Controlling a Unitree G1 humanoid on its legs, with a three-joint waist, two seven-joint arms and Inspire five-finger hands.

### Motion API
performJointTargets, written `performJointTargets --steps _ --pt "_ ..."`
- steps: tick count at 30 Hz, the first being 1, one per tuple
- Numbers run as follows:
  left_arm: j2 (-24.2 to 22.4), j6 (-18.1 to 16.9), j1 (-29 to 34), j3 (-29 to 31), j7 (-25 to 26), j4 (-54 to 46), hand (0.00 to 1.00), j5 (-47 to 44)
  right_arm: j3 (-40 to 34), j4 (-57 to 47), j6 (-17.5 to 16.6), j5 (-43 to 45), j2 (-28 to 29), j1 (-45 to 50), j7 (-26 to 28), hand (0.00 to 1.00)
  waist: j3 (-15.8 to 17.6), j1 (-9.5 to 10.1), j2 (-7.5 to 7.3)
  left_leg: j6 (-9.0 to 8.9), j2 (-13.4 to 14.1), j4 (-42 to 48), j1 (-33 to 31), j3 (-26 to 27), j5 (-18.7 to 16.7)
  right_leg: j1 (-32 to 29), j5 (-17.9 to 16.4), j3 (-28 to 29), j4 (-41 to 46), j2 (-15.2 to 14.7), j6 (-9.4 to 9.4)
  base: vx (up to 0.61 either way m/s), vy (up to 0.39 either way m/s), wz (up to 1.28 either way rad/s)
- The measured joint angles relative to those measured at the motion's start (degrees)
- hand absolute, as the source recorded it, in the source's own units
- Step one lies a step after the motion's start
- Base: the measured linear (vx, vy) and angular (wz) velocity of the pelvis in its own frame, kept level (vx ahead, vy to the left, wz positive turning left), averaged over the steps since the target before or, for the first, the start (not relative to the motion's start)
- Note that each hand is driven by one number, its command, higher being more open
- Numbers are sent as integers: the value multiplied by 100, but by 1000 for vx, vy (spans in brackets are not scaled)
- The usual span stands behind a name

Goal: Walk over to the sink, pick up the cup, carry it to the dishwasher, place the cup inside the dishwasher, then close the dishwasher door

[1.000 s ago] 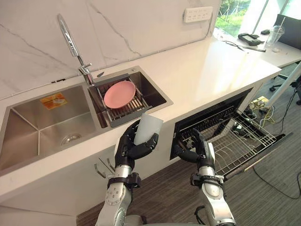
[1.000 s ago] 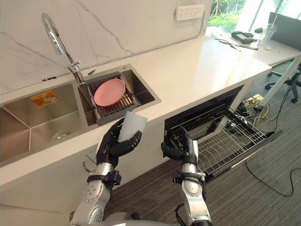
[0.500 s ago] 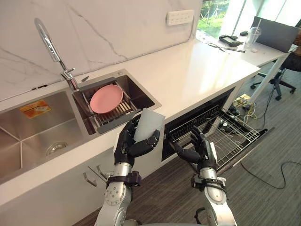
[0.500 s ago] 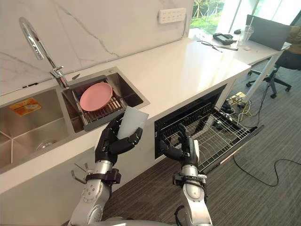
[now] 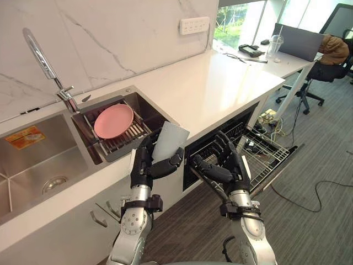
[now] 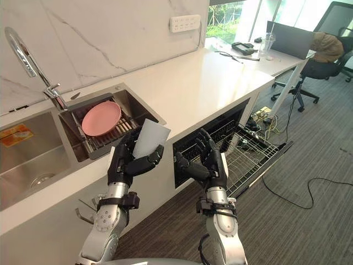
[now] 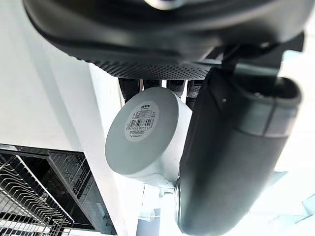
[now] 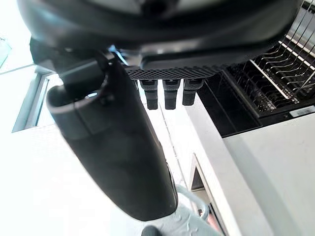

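- White plastic cup (image 5: 170,142) is held tilted in the left hand (image 5: 148,165), just to the sink side of the dishwasher (image 5: 220,139) and above its opening, in front of the counter (image 5: 209,83) edge; it is not yet inside.
- Around the cup's wall the left hand's fingers are curled, with the thumb laid across the front; in the left wrist view the cup's flat base is seen lodged between thumb and fingers.
- Nothing is held by the right hand (image 5: 223,168); its fingers are loosely spread and slightly bent, directly in front of the dishwasher's dark opening.
- Out of the dishwasher a wire rack (image 5: 268,156) is drawn, over the lowered door (image 6: 263,167).
- Just left of the dishwasher, beyond the cup, the sink (image 5: 33,160) is seen, with a pink plate (image 5: 113,121) on a drainer.
- The carry is judged to be in hand: the pick-up is done, while placing and closing are not yet done.
- Next, the cup would need to be brought across over the rack, lowered between its wires and released, with the right hand first taking it from the left.
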Motion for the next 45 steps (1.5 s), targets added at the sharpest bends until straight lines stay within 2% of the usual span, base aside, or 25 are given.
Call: performJointTargets --steps 10,19,26,36,45 --pt "-10 3 -114 8 273 518 30 -8 294 -67 -37 873 -64 -21 76 90 -148 -46 7 -12 -7 -132 5 2 63 -16 15 4 -81 11 23 -1 0 0" --pt "-27 5 -183 -123 268 733 30 -20 524 -168 -189 1760 -59 -183 83 90 -178 -78 7 -3 -49 -307 15 -57 189 -46 35 -44 -86 -8 22 -12 -1 4" --pt "-41 4 -199 -585 200 736 30 -26 618 -167 -217 1738 -52 -235 52 90 -186 -118 7 16 -100 -530 31 -80 348 -107 83 -68 -98 -36 30 -4 0 0" --pt "10 4 -291 -876 210 694 30 6 613 -149 -267 1455 -65 -232 -160 90 -287 -143 28 12 -125 -830 92 -87 549 -189 98 -95 -98 -34 31 -14 -4 0" --pt "133 4 -551 -1196 234 639 30 489 667 -30 -302 1387 -154 -226 -289 90 -346 -160 33 12 -141 -989 158 -107 662 -190 97 -116 -101 -35 30 0 0 0"
